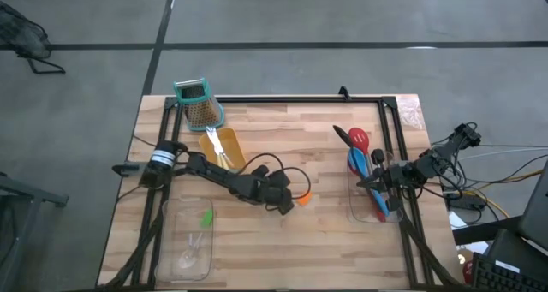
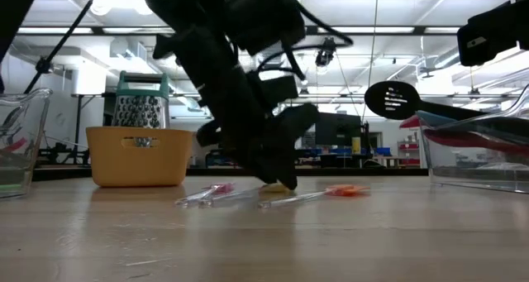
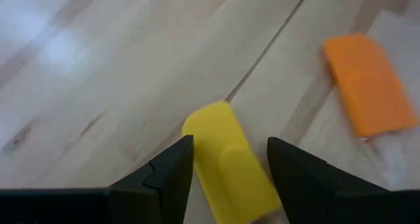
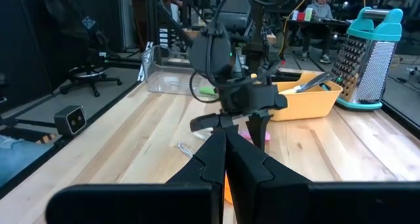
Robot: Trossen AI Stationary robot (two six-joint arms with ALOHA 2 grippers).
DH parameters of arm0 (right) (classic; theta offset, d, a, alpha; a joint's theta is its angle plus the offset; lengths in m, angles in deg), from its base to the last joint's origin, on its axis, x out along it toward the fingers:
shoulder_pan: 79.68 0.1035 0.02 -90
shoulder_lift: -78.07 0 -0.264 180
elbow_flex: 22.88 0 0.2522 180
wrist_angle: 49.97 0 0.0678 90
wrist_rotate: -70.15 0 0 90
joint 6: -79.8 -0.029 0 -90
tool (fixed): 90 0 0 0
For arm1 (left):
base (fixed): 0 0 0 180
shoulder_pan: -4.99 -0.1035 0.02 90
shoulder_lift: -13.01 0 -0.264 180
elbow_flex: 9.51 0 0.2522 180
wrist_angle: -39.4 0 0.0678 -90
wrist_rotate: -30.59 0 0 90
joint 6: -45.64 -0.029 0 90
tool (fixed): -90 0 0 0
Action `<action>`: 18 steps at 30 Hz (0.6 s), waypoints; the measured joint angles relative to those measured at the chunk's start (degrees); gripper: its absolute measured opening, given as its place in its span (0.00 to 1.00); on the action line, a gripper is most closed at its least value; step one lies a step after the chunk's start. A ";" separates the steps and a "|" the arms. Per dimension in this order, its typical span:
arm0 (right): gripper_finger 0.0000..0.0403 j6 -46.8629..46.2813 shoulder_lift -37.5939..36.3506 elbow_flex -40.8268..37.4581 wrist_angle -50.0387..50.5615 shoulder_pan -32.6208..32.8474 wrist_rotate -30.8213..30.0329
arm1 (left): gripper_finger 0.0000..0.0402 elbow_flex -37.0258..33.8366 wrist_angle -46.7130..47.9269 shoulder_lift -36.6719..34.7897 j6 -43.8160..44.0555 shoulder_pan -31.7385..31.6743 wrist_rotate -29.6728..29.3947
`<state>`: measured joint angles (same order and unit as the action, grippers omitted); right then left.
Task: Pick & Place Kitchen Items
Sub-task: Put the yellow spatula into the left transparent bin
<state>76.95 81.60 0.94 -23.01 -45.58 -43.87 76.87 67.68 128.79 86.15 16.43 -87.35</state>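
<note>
Spoons (image 1: 360, 151) sit in your right tray (image 1: 377, 213), but small tools wait on the table (image 1: 342, 241); left end effector (image 3: 226, 165), fingers spread, straddles the yellow one (image 3: 226, 168), right end effector (image 4: 226, 165) pressed together.

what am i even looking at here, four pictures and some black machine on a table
It is a robot with two dark arms at a wooden table, each ending in a two-finger tool. One picture looks down from above, one looks level across the tabletop, and two come from cameras on the wrists. The left tool is open, low at mid-table, straddling a yellow-tipped utensil; an orange-tipped one lies beside it. The right tool is shut, over the clear tray holding long spoons. A grater and yellow tray stand behind.
</note>
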 joint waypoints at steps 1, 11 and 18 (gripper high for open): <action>0.02 -0.03 0.00 0.00 0.03 -0.01 0.01 | 0.50 0.00 -0.18 0.41 -0.01 -0.11 0.29; 0.02 -0.06 -0.04 0.00 0.01 -0.01 -0.01 | 0.46 0.13 -0.83 1.97 0.89 -0.21 1.50; 0.02 -0.01 -0.04 0.00 -0.01 -0.01 0.01 | 0.22 0.53 -0.57 1.86 1.44 -0.26 2.33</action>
<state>76.94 81.56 0.94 -23.02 -45.59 -43.86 77.40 67.11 130.65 87.59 16.17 -85.02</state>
